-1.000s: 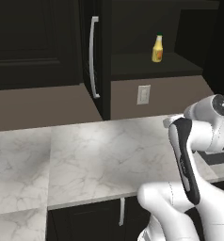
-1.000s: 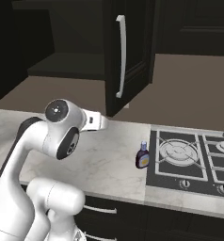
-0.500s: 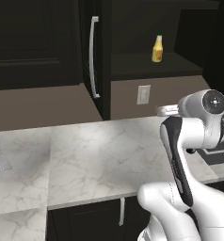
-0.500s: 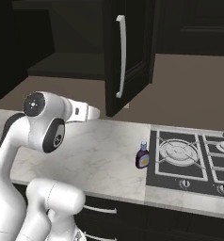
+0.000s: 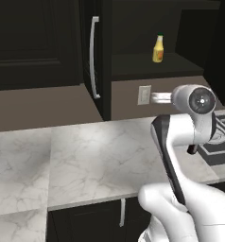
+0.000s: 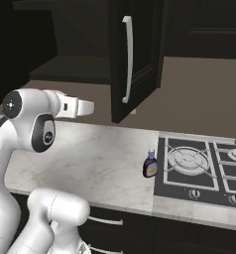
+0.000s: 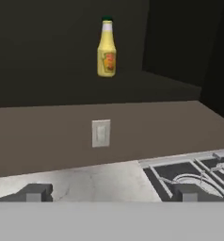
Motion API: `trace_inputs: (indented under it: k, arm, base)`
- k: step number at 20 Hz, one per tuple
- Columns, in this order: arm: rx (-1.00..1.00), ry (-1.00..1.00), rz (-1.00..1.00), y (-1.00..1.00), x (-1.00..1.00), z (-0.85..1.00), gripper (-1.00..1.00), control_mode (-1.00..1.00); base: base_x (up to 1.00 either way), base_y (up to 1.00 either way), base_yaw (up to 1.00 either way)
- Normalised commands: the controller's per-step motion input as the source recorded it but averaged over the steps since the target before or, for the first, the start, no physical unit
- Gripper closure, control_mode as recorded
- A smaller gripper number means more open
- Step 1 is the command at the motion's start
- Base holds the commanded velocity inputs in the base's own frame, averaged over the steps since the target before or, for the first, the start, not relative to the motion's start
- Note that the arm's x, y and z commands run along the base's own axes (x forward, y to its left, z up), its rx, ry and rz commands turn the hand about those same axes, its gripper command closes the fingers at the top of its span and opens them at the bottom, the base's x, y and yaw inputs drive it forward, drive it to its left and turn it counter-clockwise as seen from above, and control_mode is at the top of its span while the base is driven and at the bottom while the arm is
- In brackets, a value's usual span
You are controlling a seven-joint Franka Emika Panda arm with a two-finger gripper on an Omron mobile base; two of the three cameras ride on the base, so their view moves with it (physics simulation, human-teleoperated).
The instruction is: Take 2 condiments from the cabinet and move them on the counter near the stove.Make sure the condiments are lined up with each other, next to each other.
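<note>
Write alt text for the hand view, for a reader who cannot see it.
A yellow bottle with a green cap stands upright on the shelf of the open dark cabinet. Below it a white wall outlet sits on the brown backsplash above the marble counter, with the stove at lower right.

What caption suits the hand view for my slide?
Open jaws face the yellow bottle upright on the cabinet shelf.

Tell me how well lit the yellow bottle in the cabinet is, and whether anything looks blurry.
Left base view: yellow bottle stands bright against the nearly black cabinet. Hand view: bottle sharp, label readable as orange, cabinet interior lost in shadow. Right base view: purple bottle crisp, casting little shadow.
</note>
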Motion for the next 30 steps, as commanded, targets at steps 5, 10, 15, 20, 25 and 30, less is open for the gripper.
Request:
trace_inputs:
  k: [5,10,15,20,25,30]
  arm:
    - [0.00,-0.18,-0.05,0.07,0.18,0.51,-1.00,-1.00]
    - [0.00,-0.09,0.00,0.00,0.33,0.66,-1.00,-1.00]
    - [0.00,0.01,0.00,0.00,0.33,0.58,-1.00,-1.00]
    - [-0.01,0.23,-0.02,0.00,0.45,0.32,-1.00,-1.00]
    - [-0.07,0.23,-0.03,-0.01,0.68,0.00,-1.00,-1.00]
    - [0.00,0.16,-0.01,-0.09,0.59,0.01,-1.00,-1.00]
  base:
    - [0.00,0.00,0.00]
    - [0.00,0.00,0.00]
    - [0.00,0.00,0.00]
    - [0.00,0.00,0.00]
    - [0.00,0.00,0.00]
    - [0.00,0.00,0.00]
